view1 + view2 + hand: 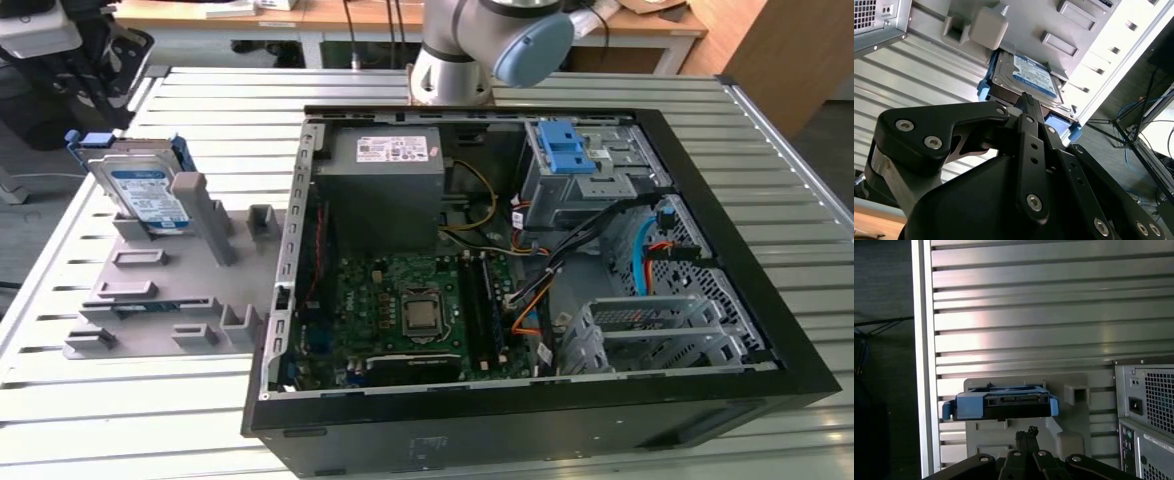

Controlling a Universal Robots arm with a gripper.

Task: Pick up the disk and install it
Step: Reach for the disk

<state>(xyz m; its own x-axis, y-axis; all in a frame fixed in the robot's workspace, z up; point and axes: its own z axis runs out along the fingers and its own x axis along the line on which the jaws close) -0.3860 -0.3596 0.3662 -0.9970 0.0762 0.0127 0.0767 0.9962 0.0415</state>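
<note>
The disk [144, 190] stands on edge in a slot of the grey holder plate [160, 290], on the exterior view's left. It is silver with a blue-and-white label and a blue carrier frame. In the second wrist view its labelled face [1026, 75] shows just past my gripper [1026, 97]. In the first wrist view its blue-framed connector edge [1001, 402] sits beyond my gripper [1026, 432]. The black fingertips are together with nothing between them, and a gap separates them from the disk.
An open black computer case [747, 300] lies on the slatted metal table [200, 100]. It holds a grey power-supply box [387, 180], a motherboard [400, 310] and a drive cage with a blue latch [567, 150]. The arm's base [461, 60] rises behind the case.
</note>
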